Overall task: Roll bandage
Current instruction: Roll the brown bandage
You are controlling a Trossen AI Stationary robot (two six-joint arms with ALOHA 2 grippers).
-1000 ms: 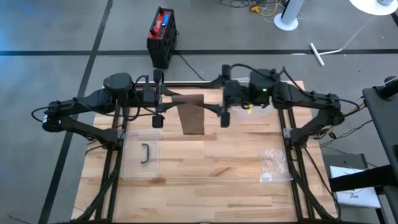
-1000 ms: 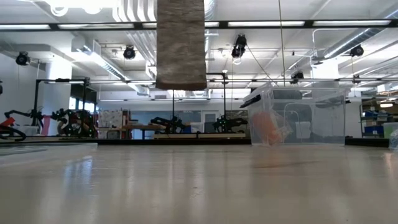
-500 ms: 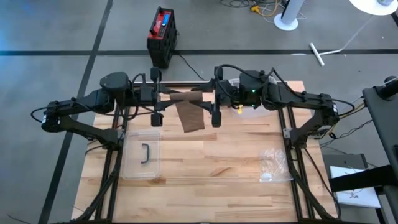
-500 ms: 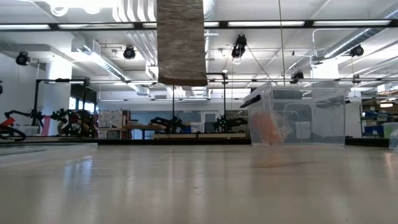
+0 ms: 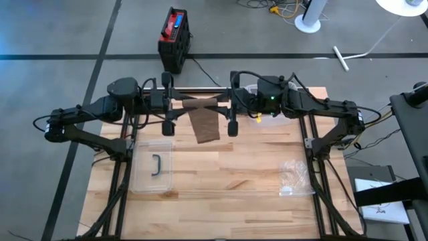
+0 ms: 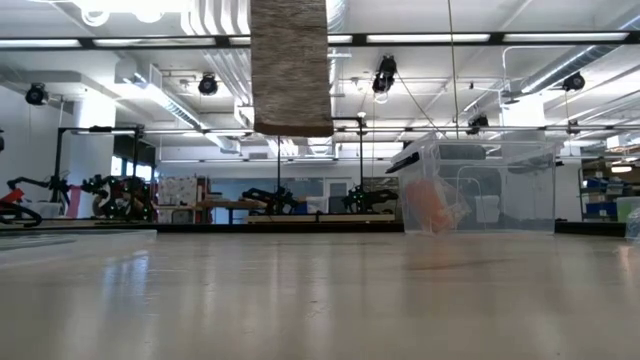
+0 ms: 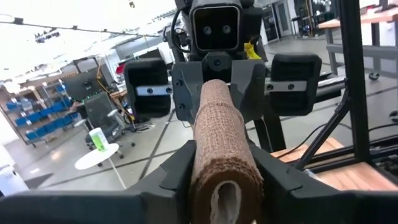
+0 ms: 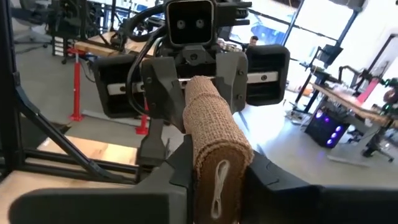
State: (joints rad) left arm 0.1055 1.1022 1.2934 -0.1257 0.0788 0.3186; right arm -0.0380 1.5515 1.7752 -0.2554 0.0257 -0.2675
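Note:
A brown bandage roll [image 5: 200,102] is held level above the table's far middle, between my two grippers. Its loose tail [image 5: 206,127] hangs down from the roll; in the low view the tail's lower end [image 6: 292,125] stays clear of the tabletop. My left gripper [image 5: 175,104] is shut on the roll's left end, and my right gripper [image 5: 226,104] is shut on its right end. The two grippers face each other along the roll. My left gripper pinches the roll's left end [image 7: 224,177] between its two fingers [image 7: 177,171]. It comes level from the table's left, fingers lying along the roll. The roll is lifted clear and level. My right gripper pinches the roll's right end [image 8: 217,165] between its two fingers [image 8: 264,171]. It comes level from the table's right, fingers lying along the roll. The tail hangs slack below.
A clear lid with a dark handle [image 5: 155,165] lies on the table's near left. A clear plastic bag [image 5: 294,177] lies near right. A clear bin [image 6: 480,185] with something orange stands at the far right. Bare wood [image 5: 227,167] lies in the middle.
My right gripper has moved toward the table's left, up to the roll's right end. The hanging tail now slants a little, and its lower end has risen slightly.

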